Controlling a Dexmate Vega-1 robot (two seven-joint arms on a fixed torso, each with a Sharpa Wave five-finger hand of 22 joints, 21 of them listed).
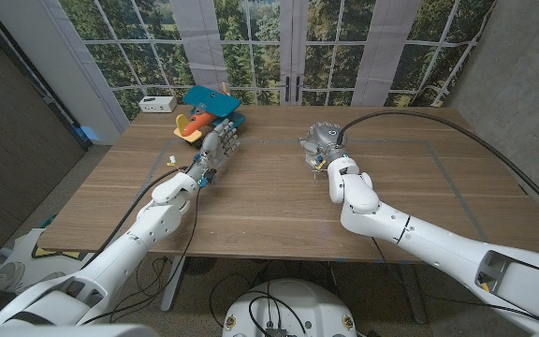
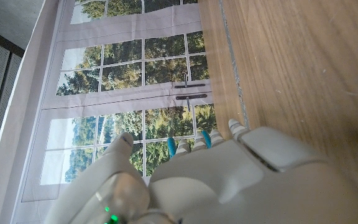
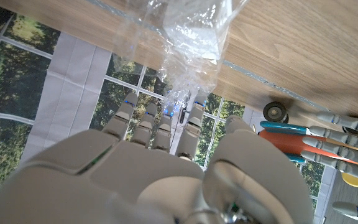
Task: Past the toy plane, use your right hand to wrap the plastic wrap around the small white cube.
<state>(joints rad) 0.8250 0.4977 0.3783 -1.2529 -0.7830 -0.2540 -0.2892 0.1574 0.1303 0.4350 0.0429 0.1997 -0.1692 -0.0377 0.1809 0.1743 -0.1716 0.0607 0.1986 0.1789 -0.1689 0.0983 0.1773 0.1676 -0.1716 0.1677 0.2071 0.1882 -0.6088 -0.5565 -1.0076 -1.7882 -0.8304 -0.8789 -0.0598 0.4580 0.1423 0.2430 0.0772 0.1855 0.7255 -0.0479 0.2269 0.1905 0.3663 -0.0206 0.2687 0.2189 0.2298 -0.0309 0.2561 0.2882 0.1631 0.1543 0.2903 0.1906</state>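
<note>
Right hand [image 1: 327, 150] is seen just right of frame centre, fingers extended at crumpled plastic wrap [image 1: 313, 137]; the white cube cannot be made out. Left hand [image 1: 216, 150] is held left of centre, fingers extended, grasping nothing. Toy plane [image 1: 208, 114] is set upper left, beyond it.

Right hand [image 1: 324, 148] reaching forward (fingers [image 3: 143, 122] extended), left hand [image 1: 216, 150] outstretched, fingers apart, both arms extended
</note>
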